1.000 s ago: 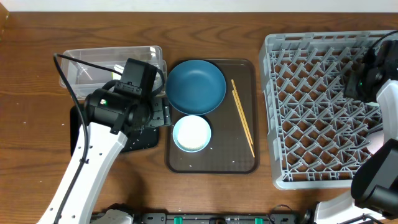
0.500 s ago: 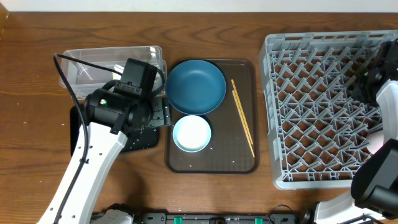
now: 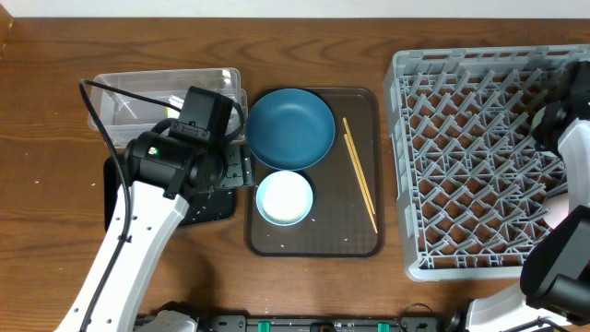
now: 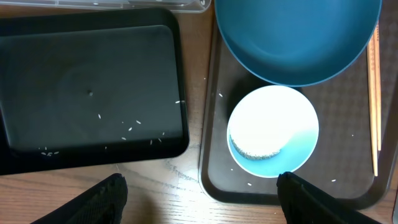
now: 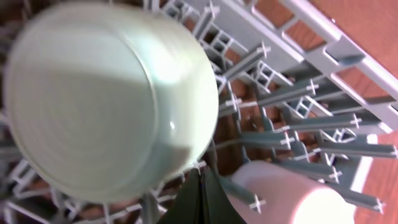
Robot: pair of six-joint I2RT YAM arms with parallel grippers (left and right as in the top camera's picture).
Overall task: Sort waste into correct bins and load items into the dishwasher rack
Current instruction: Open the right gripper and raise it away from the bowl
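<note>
Over the tray edge, left tool stands open beside rice bowl, likely next grasp; right tool closed above rack.

A mint-green bowl fills the 10 o'clock side, sitting among the grey pegs of the dishwasher rack. At 6 o'clock the right tool has its fingers pressed together, empty. A pink-white cup lies at 5 o'clock, with brown tabletop at 2 o'clock.

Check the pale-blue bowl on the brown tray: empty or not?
Not empty: the pale-blue bowl holds a mass of white rice that fills most of it.
</note>
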